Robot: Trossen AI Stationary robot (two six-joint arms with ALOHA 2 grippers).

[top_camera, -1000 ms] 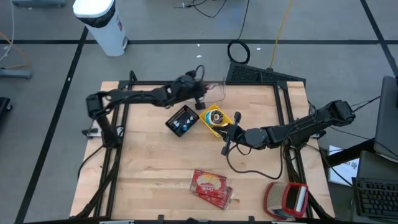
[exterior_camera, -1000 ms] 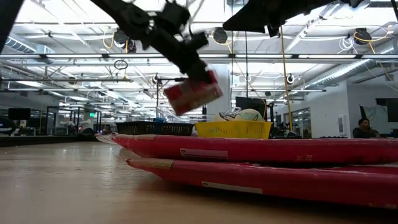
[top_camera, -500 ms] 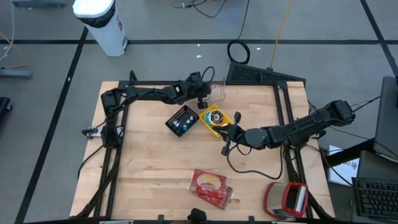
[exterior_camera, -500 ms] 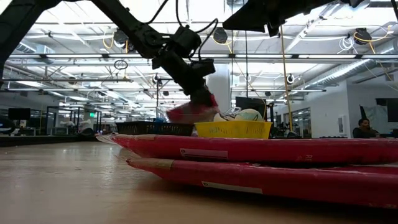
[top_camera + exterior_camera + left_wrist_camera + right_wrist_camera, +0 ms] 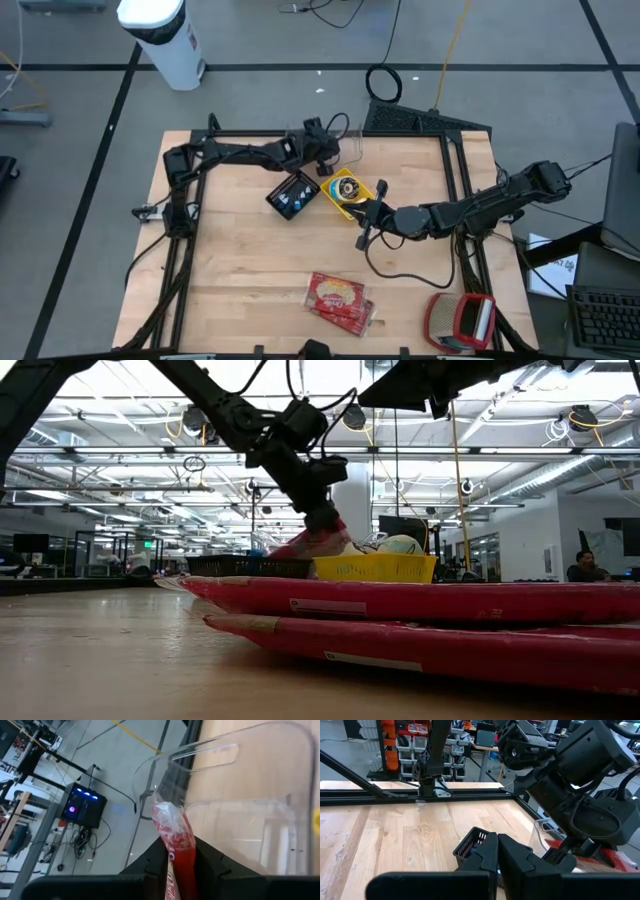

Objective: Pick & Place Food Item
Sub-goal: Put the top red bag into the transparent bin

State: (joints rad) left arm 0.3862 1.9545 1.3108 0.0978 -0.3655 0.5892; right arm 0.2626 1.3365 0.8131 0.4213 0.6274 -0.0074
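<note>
A red food packet (image 5: 176, 840) sticks out between the fingers of my left gripper (image 5: 326, 153), which is opening at the table's far side. The packet's crimped free end (image 5: 166, 815) reaches the rim of a clear plastic container (image 5: 240, 795), seen from above (image 5: 347, 148) beside the gripper. In the low view the packet (image 5: 312, 544) hangs low under the gripper. My right gripper (image 5: 366, 214) hovers shut, holding nothing, next to the yellow basket (image 5: 347, 190). My left gripper is letting go of the red packet between its two fingers (image 5: 157, 862), one on each flat face, at the end nearest the wrist (image 5: 181, 870). The fingers slant down toward the right and lie along the packet. Whether its free end rests on the container, I cannot tell.
A black basket (image 5: 293, 193) stands left of the yellow one. Two red packets (image 5: 340, 300) lie near the front edge, and a red and white object (image 5: 462, 320) lies at the front right corner. Black frame rails (image 5: 180, 260) run along the table's sides.
My left gripper has gone down and toward the far edge, to the clear container, tipping its fingers lower. The red packet has sunk with it from well above the baskets to about their height.
</note>
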